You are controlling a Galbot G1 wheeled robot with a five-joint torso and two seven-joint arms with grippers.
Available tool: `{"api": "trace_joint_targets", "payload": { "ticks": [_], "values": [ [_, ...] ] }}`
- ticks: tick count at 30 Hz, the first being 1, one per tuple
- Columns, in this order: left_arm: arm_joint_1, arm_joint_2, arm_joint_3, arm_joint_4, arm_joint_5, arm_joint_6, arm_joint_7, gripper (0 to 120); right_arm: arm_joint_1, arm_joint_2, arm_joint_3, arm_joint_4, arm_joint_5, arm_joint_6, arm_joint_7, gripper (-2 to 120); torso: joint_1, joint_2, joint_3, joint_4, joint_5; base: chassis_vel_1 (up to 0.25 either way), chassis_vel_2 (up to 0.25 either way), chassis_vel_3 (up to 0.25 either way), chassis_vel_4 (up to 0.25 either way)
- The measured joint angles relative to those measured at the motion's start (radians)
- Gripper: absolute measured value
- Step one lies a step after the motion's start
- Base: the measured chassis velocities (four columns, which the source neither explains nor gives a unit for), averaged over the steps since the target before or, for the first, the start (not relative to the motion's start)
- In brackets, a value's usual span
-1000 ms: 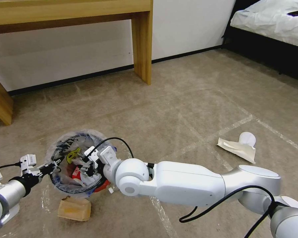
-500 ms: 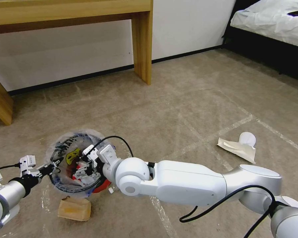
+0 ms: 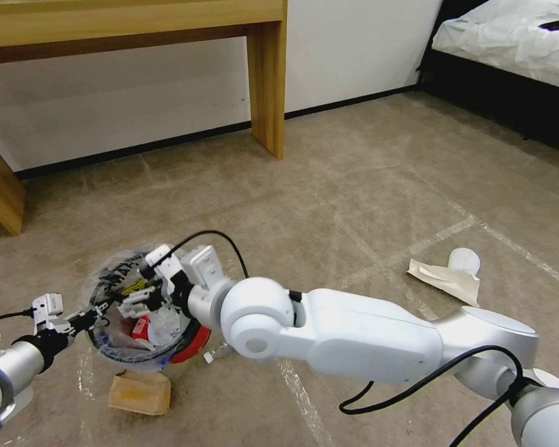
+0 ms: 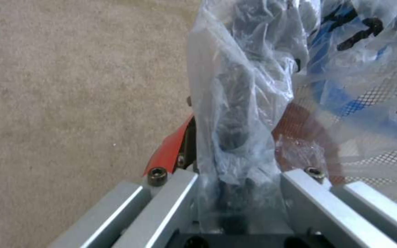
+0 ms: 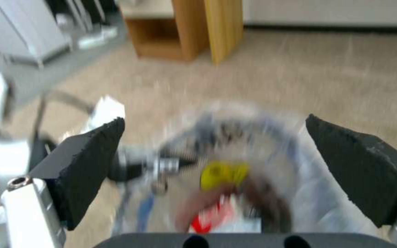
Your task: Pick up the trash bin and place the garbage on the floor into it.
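Note:
The red trash bin with its printed clear liner is tilted just above the floor at lower left. My left gripper is shut on its rim; the left wrist view shows the fingers wrapped in liner against the red wall. Over the bin's mouth hangs my right gripper, open, with nothing between its black pads. Inside the bin lie red and white pieces. Garbage on the carpet: a tan paper bag beside the bin and a crumpled tan paper at right.
A wooden table leg stands ahead by the wall and another wooden leg at far left. A bed fills the upper right corner. A white round object touches the crumpled paper. Shiny tape lines cross the carpet.
My right gripper has risen out of the bin and hangs over its mouth. The bin, still held by my left gripper, has shifted slightly.

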Motion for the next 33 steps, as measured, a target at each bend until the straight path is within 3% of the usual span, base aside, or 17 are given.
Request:
{"api": "trace_joint_targets", "payload": {
  "ticks": [5,8,10,11,14,18,20,23,25,26,33],
  "values": [
    [0.005,-0.008,-0.008,-0.001,0.016,0.000,0.005,1,-0.024,-0.055,0.126,0.042,-0.012,0.072,-0.067,100,0.000,0.000,0.000,0.0001,0.0001,0.000,0.000,0.000,0.000],
    [0.006,-0.018,-0.012,-0.001,0.026,0.000,0.007,1,-0.055,-0.110,0.217,0.064,-0.029,0.130,-0.111,100,0.000,0.000,0.000,-0.0001,0.0002,0.000,0.000,0.000,0.000],
    [0.006,-0.030,-0.017,-0.003,0.033,0.000,0.008,1,-0.115,-0.191,0.328,0.076,-0.079,0.222,-0.186,100,0.000,0.000,0.000,-0.0001,0.0002,0.000,0.000,0.000,0.000],
    [0.006,-0.030,-0.017,-0.003,0.033,0.000,0.008,1,-0.115,-0.191,0.328,0.076,-0.079,0.222,-0.186,100,0.000,0.000,0.000,-0.0001,0.0002,0.000,0.000,0.000,0.000],
    [0.005,-0.048,-0.027,-0.010,0.047,-0.002,0.009,1,-0.264,-0.301,0.507,0.084,-0.185,0.344,-0.308,100,0.000,0.000,0.000,-0.0005,0.0006,0.000,0.000,0.000,0.000],
    [0.007,-0.057,-0.033,-0.013,0.057,-0.003,0.008,1,-0.344,-0.342,0.592,0.086,-0.252,0.409,-0.331,100,0.000,0.000,0.000,-0.0003,0.0005,0.000,0.000,0.000,0.000],
    [0.009,-0.070,-0.039,-0.014,0.079,-0.006,0.008,1,-0.441,-0.370,0.700,0.087,-0.316,0.456,-0.341,100,0.000,0.000,0.000,0.0000,0.0004,0.000,0.000,0.000,0.000],
    [0.010,-0.077,-0.041,-0.016,0.088,-0.007,0.008,1,-0.486,-0.377,0.748,0.088,-0.343,0.474,-0.342,100,0.000,0.000,0.000,0.0000,0.0004,0.000,0.000,0.000,0.000],
    [0.014,-0.105,-0.045,-0.023,0.122,-0.014,0.010,1,-0.633,-0.375,0.883,0.076,-0.441,0.525,-0.339,100,0.000,0.000,0.000,0.0000,0.0003,0.000,0.000,0.000,0.000],
    [0.014,-0.105,-0.045,-0.023,0.122,-0.014,0.010,1,-0.633,-0.375,0.883,0.076,-0.441,0.525,-0.339,100,0.000,0.000,0.000,0.0000,0.0003,0.000,0.000,0.000,0.000],
    [0.020,-0.185,-0.050,-0.047,0.181,-0.025,0.023,1,-0.881,-0.299,1.162,0.069,-0.671,0.602,-0.365,100,0.000,0.000,0.000,-0.0001,0.0001,0.000,0.000,0.000,0.000]
  ]
}}
